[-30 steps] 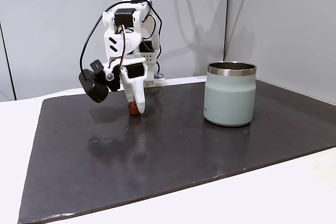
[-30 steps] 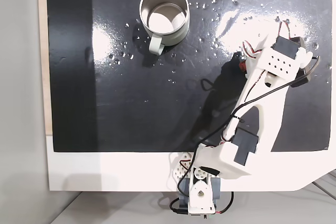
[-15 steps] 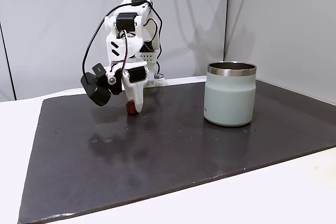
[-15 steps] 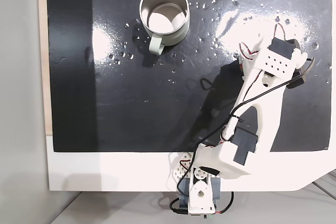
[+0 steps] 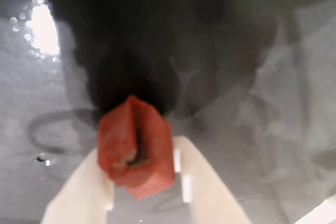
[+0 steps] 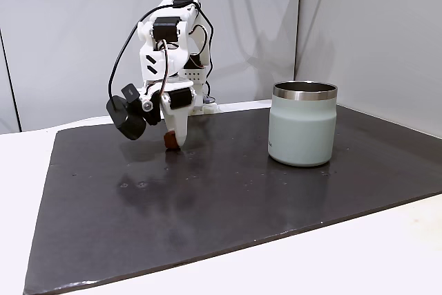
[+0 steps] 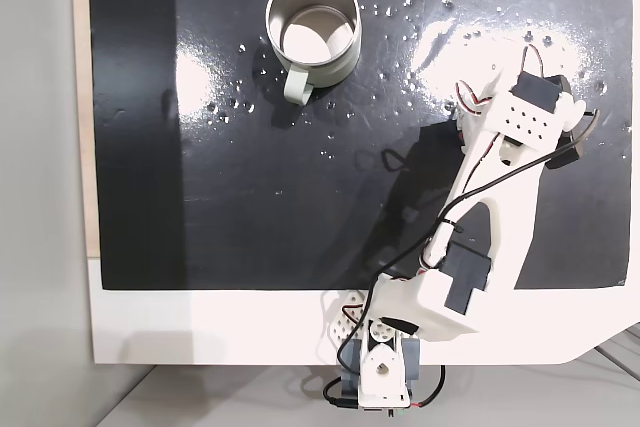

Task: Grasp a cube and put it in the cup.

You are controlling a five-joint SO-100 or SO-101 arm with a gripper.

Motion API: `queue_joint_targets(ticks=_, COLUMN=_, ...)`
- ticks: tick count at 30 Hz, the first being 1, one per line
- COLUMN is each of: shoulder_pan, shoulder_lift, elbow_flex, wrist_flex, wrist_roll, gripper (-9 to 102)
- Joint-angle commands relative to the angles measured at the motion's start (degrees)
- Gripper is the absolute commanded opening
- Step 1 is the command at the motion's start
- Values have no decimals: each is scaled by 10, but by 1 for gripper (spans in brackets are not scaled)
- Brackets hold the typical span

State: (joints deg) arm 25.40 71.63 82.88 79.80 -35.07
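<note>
The tiny reddish-brown cube [image 5: 136,148] sits pinched between my two white fingers [image 5: 202,182] in the wrist view. My gripper [image 5: 140,174] is shut on it. From the side, the gripper [image 6: 172,144] points down at the left back of the dark mat, holding the cube [image 6: 168,145] at the surface. The pale grey-green cup [image 6: 302,124] with a steel rim stands upright to the right, well apart from the gripper. From above, the cup [image 7: 313,27] looks empty and carries a small handle. There the arm [image 7: 520,122] covers the gripper.
A glossy black mat [image 6: 228,198] covers the white table [image 6: 345,260]. The arm's base [image 7: 375,372] sits at the table's edge. Grey walls rise behind the arm. Open mat lies between the gripper and the cup.
The gripper, shut on the cube, has hardly moved in the side view. The cup has not moved.
</note>
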Motion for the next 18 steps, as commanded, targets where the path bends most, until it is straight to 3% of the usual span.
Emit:
queue_joint_targets(ticks=1, shoulder_pan=-5, shoulder_lift=37, elbow_flex=-14, wrist_flex=20, wrist_roll=13, gripper=4)
queue_joint_targets(ticks=14, shoulder_pan=-45, shoulder_lift=65, elbow_flex=-236, wrist_flex=211, wrist_roll=74, gripper=3)
queue_joint_targets(ticks=18, shoulder_pan=-58, shoulder_lift=91, elbow_flex=-278, wrist_flex=232, wrist_roll=81, gripper=3)
